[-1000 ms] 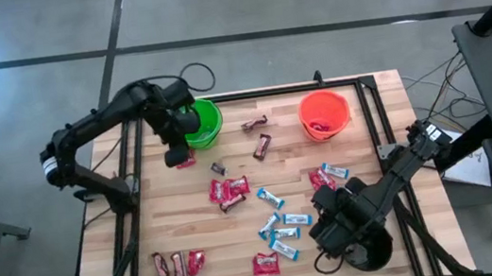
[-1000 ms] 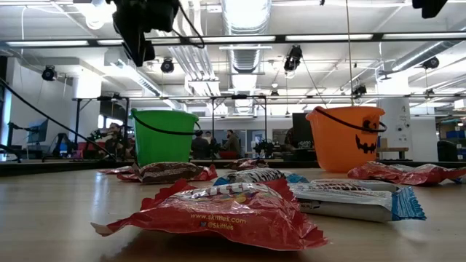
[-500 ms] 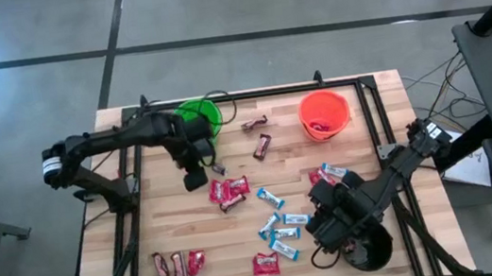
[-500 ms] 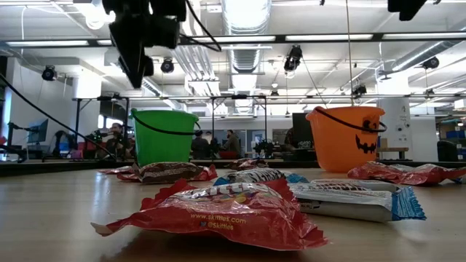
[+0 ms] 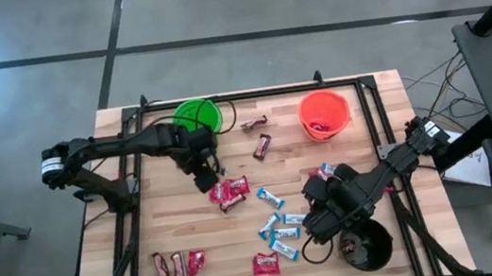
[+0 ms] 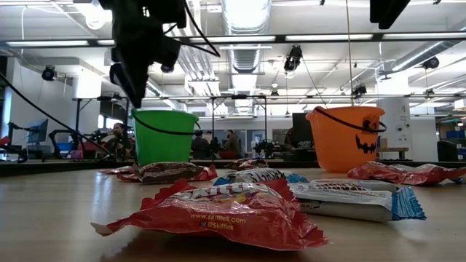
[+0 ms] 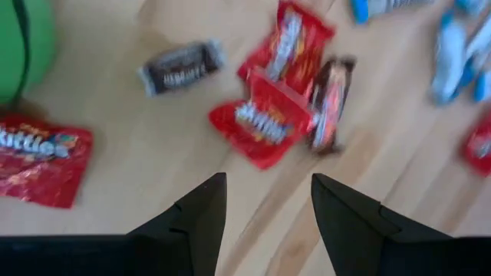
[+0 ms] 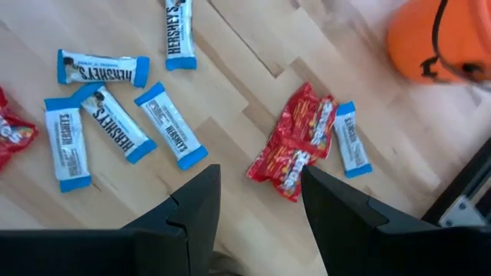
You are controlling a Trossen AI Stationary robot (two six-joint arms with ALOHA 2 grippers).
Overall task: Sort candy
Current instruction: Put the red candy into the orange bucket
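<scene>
The left claw (image 5: 204, 169) hangs above the wooden bench (image 5: 172, 229), just in front of the round green plastic bucket (image 5: 198, 118) at the far edge; its fingers (image 7: 201, 211) stand apart with nothing between them, over bare wood beside a cluster of red packets and a dark brown bar (image 7: 182, 67). The right claw (image 5: 319, 221) hovers near the right edge, next to the round black bucket (image 5: 367, 247) at the near right corner, its fingers (image 8: 192, 201) also spread and empty. The small wrapped candy (image 5: 274, 225) lies scattered over the middle of the bench: light-blue-and-white bars (image 8: 170, 125) towards the near edge, flat red packets (image 5: 228, 190) at the centre, three pieces near the near left corner. The round orange plastic bucket (image 5: 324, 114) stands by the far right corner.
</scene>
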